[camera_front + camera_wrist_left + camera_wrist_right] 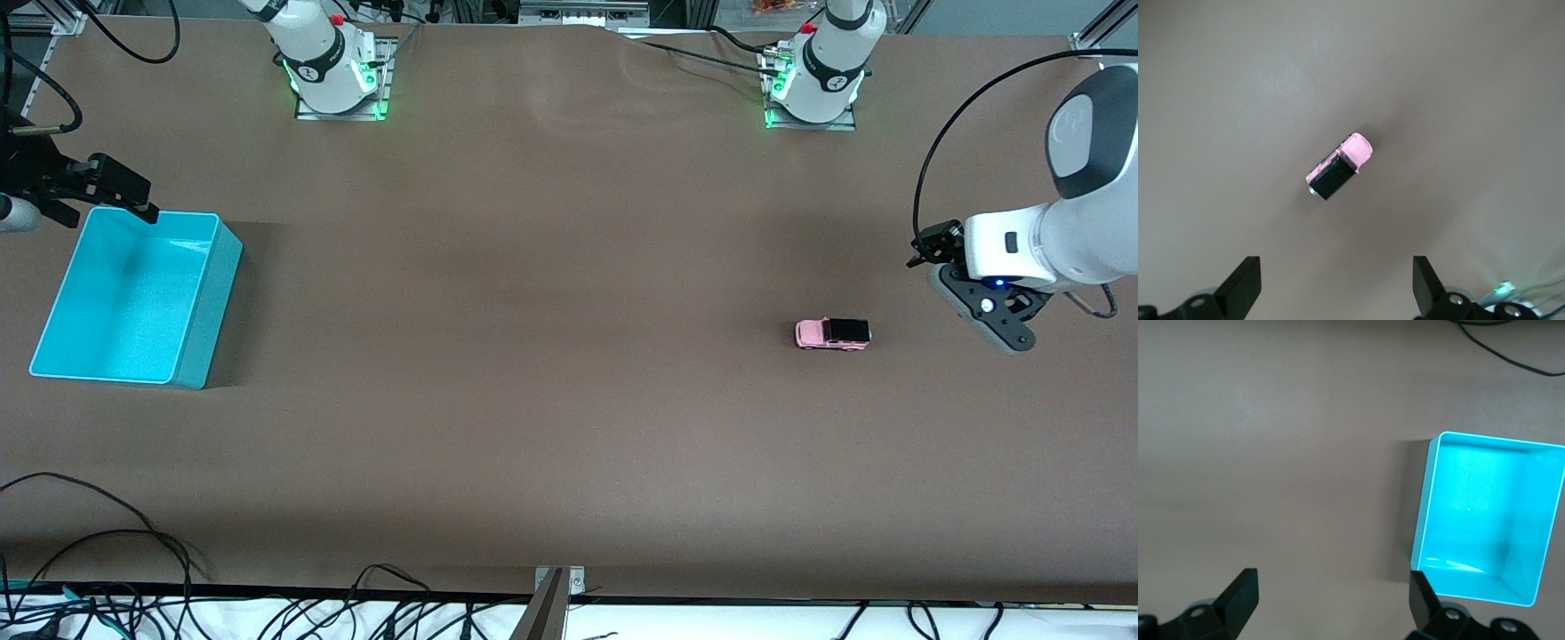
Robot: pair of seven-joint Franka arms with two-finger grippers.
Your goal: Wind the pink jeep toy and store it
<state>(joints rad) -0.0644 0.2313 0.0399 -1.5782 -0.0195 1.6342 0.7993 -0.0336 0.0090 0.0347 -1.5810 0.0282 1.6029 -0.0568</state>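
Observation:
The pink jeep toy [832,334] stands on its wheels on the brown table toward the left arm's end; it has a pale pink body and a black roof. It also shows in the left wrist view [1338,167]. My left gripper [987,307] hangs in the air beside the jeep, nearer the table's end, open and empty [1336,287]. The turquoise bin [213,267] stands empty at the right arm's end and shows in the right wrist view [1421,520]. My right gripper [107,187] hovers over the bin's farther corner, open and empty [1331,600].
Loose black cables [107,542] lie along the table's near edge, beside a metal bracket [556,604] at its middle. The two arm bases [338,71] [813,80] stand along the edge farthest from the front camera. Bare brown table lies between the jeep and the bin.

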